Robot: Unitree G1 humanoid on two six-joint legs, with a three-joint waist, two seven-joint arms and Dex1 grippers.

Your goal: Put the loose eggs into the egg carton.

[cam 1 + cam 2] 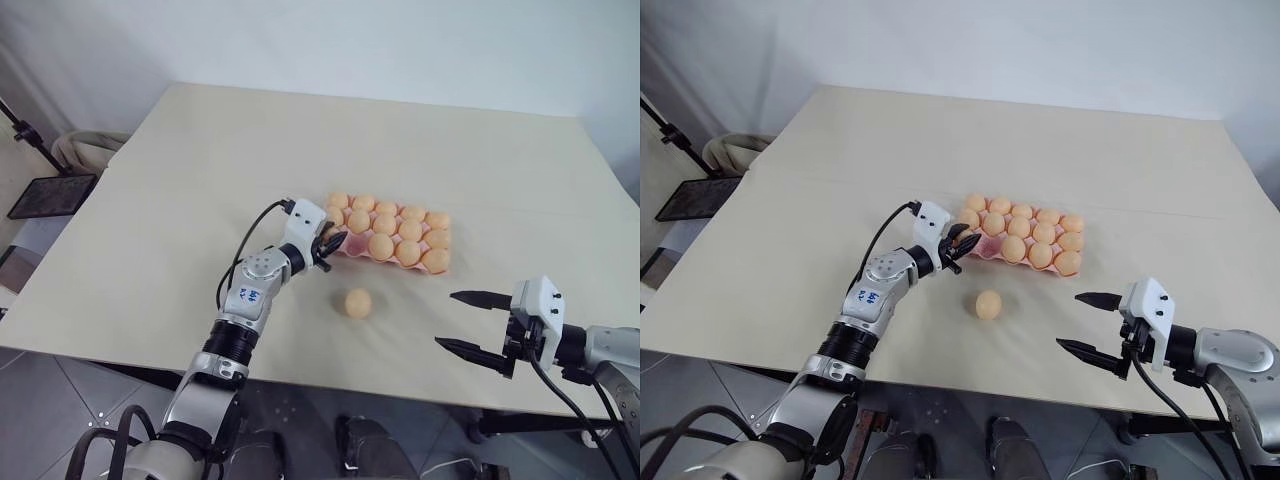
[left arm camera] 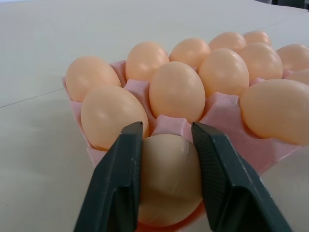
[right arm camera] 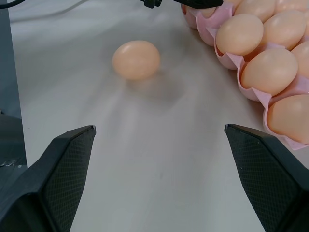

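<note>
I counted one egg carton (image 1: 443,243), pink, lying on the table (image 1: 200,160), and I took it as my landmark. In the head views I made out thirteen eggs seated in its cups. One loose egg (image 1: 358,302) lay on the bare tabletop just in front of the carton, apart from it. One more egg (image 2: 169,179) sat between the fingers of my left gripper (image 1: 329,243), at the carton's near left corner. Whether that egg rested in the corner cup or hung just above it, I could not tell.

My left gripper was closing on that egg, one black finger (image 2: 118,183) on each side. My right gripper (image 1: 468,322) hung to the right of the carton and nearer to me, over the table's front edge, with its two fingers spread wide and nothing between them.

The table was a pale beige sheet with a faint seam across it behind the carton. A plain whitish wall stood beyond it. Off the table's left edge stood a dark flat panel on a black stand (image 1: 50,193), and grey floor tiles showed below.

The left wrist view showed the egg between my fingers pressed against the pink rim, with the carton's rows rising behind it. The right wrist view showed the loose egg with its soft shadow on the table.
</note>
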